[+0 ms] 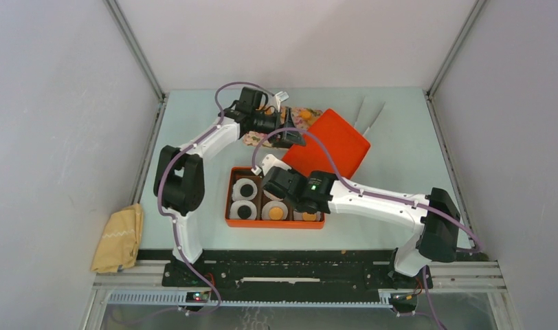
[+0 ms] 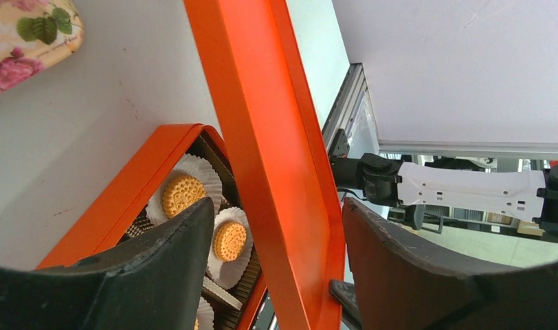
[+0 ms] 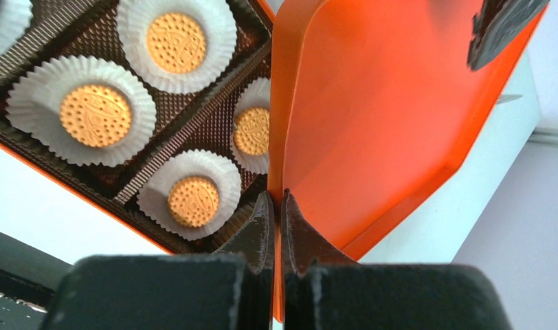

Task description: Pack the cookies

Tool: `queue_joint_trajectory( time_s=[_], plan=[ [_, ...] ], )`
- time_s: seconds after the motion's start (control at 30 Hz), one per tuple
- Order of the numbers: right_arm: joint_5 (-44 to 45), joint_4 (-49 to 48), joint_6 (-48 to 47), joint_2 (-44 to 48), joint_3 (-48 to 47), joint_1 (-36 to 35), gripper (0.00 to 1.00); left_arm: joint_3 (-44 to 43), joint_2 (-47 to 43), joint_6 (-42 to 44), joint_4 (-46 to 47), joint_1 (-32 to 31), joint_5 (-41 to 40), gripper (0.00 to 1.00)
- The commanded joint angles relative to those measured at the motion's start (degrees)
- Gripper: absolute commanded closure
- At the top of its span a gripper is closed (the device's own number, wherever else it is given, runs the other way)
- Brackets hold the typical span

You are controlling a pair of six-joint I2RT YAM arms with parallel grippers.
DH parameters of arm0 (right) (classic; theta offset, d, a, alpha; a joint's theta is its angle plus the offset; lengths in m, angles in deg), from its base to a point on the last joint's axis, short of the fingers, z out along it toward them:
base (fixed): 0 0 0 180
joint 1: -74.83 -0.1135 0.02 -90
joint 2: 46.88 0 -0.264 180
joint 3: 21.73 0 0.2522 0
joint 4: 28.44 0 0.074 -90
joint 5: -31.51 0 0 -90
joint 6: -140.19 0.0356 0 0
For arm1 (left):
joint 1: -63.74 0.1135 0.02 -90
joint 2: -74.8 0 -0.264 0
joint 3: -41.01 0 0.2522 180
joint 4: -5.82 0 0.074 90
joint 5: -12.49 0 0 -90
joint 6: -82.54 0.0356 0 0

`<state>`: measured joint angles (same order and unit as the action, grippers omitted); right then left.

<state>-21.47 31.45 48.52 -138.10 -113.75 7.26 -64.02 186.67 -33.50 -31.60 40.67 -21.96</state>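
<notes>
Cookies (image 3: pixel 95 115), some tan and some black, sit in white paper cups (image 3: pixel 29 103) inside the open orange box (image 1: pixel 227 206) on the tabletop (image 1: pixel 393 220), near the arm bases. Tilted up beside the box's far right side is the orange lid (image 1: pixel 335 148). On its rim the right gripper (image 3: pixel 277 201) is pinched tight. At the lid's far edge the left gripper (image 2: pixel 280 206) straddles the rim, fingers spread to either side. A flower-printed item (image 2: pixel 29 31) lies beyond, and a yellow cloth (image 1: pixel 118 237) off the tabletop's left edge.
</notes>
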Motion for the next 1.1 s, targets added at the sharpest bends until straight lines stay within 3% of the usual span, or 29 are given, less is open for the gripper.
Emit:
queue_joint_trajectory(
  time_s=[0.0, 0.2, 0.3, 0.37, 0.5, 0.6, 0.63, 0.73, 0.77, 0.87, 0.97, 1.07],
  plan=[
    [4.6, -2.4, -3.8, -0.2, -4.6, -1.7, 1.0, 1.8, -2.8, -1.7, 4.9, 0.3, 3.1, 0.26],
    [2.3, -3.0, -4.5, -1.3, -5.9, -2.5, 1.0, 2.9, -0.3, -7.1, 12.4, -0.5, 6.5, 0.27],
    [1.9, -3.4, -4.4, -2.3, -6.3, -2.6, 1.0, 3.5, -0.1, -9.3, 15.5, -1.4, 7.5, 0.33],
    [2.0, -3.7, -4.6, -2.9, -6.5, -2.6, 1.0, 4.1, -0.3, -10.2, 16.7, -1.9, 7.9, 0.43],
    [3.4, -4.2, -4.8, -3.7, -7.4, -2.6, 1.0, 5.6, -1.1, -11.8, 17.7, -2.6, 7.6, 0.75],
    [4.7, -4.4, -4.9, -3.5, -8.1, -2.6, 1.0, 6.0, -1.1, -12.7, 17.8, -3.0, 6.6, 0.94],
    [5.0, -4.4, -4.9, -3.4, -8.2, -2.6, 1.0, 5.9, -0.9, -13.2, 17.6, -3.0, 5.8, 0.99],
    [7.8, -3.7, -3.7, -3.4, -8.7, -2.6, 1.0, 5.0, 0.5, -14.3, 16.3, -2.8, 4.0, 1.0],
    [9.5, -3.6, -3.2, -3.4, -8.7, -2.6, 0.96, 4.6, 1.0, -14.8, 15.7, -2.4, 3.3, 1.0],
    [16.6, -3.1, -0.9, -3.3, -8.1, -2.7, 0.61, 3.2, 1.4, -16.9, 14.9, -0.9, 1.0, 1.0],
    [20.4, -2.9, 0.4, -2.4, -7.2, -3.0, 0.37, 0.1, 1.9, -17.5, 11.5, 1.2, -0.4, 1.0],
    [21.7, -4.8, -0.5, -1.2, -6.0, -4.3, 0.27, -4.8, 3.1, -17.5, 6.7, 3.1, -0.9, 1.0]
  ],
)
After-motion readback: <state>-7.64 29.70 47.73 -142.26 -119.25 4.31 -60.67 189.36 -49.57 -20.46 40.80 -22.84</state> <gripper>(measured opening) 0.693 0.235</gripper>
